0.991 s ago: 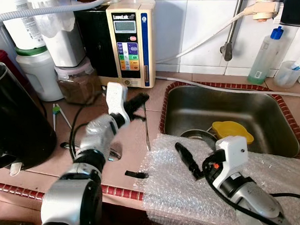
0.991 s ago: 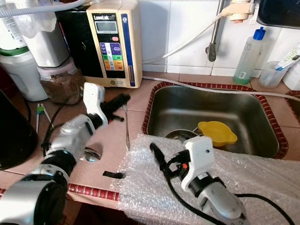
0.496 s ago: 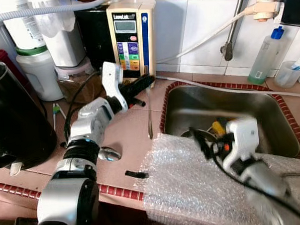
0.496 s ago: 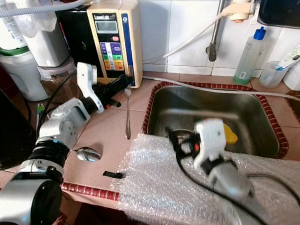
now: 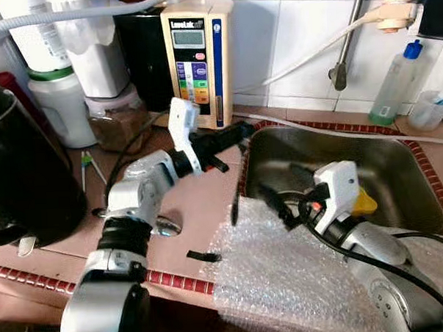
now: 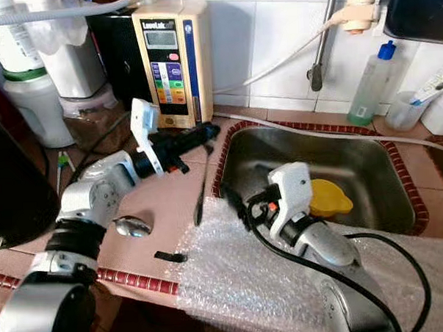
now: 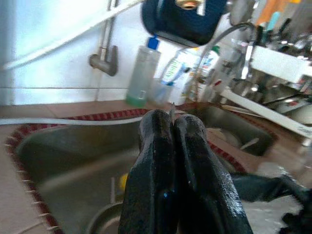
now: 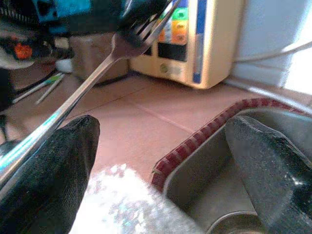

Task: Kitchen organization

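**Metal fork held over the rim of the sink**

The slim, shiny metal fork (image 6: pixel 201 189) hangs from the left end effector (image 6: pixel 205 132), tines up and pinched at the fingertips, its long narrow handle dropping down and slightly back toward the robot. The handle's lower end sits just above the far edge of the crinkled clear bubble wrap (image 6: pixel 241 272) spread over the front of the bench (image 6: pixel 161 209). In the right wrist view the fork (image 8: pixel 87 80) shows its tines caught under the left end effector's dark tips, the handle running off as a bright, blurred streak.

The left arm reaches forward and to the right across the tan-tiled bench, wrist turned so its two long black fingers (image 7: pixel 156 161) point toward the stainless steel sink (image 6: pixel 369 181). Those fingers are pressed tight together, with the fork's thin tip just showing between them.

The right end effector (image 6: pixel 238 202) lies low at the sink's near left corner, just beside the fork's handle, its forearm resting over the bubble wrap. Its two black fingers (image 8: pixel 53 170) stand wide apart, holding nothing.

Just behind the right end effector, inside the sink, sits a yellow plastic funnel-like cup (image 6: pixel 327 197). Beyond the left end effector, against the white tiled wall, stands a cream-coloured water ionizer with a coloured button panel (image 6: pixel 174 61). A small metal spoon (image 6: pixel 130 226) lies on the bench beside the left forearm.
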### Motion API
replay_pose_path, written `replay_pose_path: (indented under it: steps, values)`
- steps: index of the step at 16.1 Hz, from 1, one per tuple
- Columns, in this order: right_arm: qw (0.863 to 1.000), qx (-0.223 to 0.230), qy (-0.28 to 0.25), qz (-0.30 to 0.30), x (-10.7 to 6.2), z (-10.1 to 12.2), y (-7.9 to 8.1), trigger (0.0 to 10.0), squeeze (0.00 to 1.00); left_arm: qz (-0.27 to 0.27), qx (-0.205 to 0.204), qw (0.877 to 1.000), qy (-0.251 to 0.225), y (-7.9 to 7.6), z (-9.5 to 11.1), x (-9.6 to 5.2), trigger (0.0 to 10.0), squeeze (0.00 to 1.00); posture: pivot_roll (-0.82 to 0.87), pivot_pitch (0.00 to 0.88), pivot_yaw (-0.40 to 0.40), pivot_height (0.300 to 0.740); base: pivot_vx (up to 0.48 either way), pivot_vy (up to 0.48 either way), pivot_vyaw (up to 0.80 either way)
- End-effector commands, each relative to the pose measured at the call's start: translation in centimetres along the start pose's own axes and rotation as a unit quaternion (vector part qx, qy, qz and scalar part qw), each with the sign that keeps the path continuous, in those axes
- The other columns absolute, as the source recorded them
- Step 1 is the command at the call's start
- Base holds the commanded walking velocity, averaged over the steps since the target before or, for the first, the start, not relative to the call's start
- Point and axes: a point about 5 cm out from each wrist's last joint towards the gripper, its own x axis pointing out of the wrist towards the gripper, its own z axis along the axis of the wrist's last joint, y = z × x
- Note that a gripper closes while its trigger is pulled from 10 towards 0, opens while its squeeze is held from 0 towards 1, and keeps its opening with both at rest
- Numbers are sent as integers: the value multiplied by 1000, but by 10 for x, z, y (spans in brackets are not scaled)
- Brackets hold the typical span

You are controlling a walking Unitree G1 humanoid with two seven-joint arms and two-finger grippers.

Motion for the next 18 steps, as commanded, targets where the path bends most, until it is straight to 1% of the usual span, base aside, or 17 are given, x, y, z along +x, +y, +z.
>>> replay_pose_path:
  steps: [1,2,4,5,7,10,12,13,14,15,18]
  values:
    - [1000,12,0,28,2,3,3,10000,0,-16,4,1000,0,-5,3,1,0,0,22,0,32,740,0,0,0]
    - [999,21,-1,36,2,3,5,10000,0,-16,5,1000,1,-6,3,2,0,0,22,0,32,740,0,0,0]
    - [996,54,-1,64,0,3,11,10000,0,-18,2,1000,-5,-9,4,4,0,0,20,0,31,740,0,0,0]
    - [994,80,-4,75,-1,2,14,10000,0,-19,0,1000,-8,-10,6,6,0,0,18,2,32,740,0,0,0]
    - [990,99,-2,99,-3,1,20,10000,0,-22,-3,1000,-11,-13,7,8,0,0,13,5,35,740,0,0,0]
    - [988,114,-3,100,-3,0,20,10000,0,-34,-14,999,-15,-17,7,10,0,0,12,7,36,740,0,0,0]
    - [987,130,-11,94,3,0,15,10000,0,-50,-26,998,-17,-24,8,13,0,0,12,9,36,740,0,0,0]
    - [986,138,-17,92,6,1,13,8118,0,-53,-26,998,-15,-25,8,13,0,0,14,8,35,740,0,0,0]
    - [984,156,-32,85,9,4,9,0,0,-59,-25,998,-12,-27,7,12,0,0,15,10,35,740,0,0,0]
    - [980,176,-40,86,12,6,8,0,0,-62,-29,998,-12,-28,6,12,0,0,15,13,34,740,0,0,0]
    - [974,195,-38,105,17,7,13,0,0,-67,-33,997,-8,-32,3,13,0,0,14,13,33,740,0,0,0]
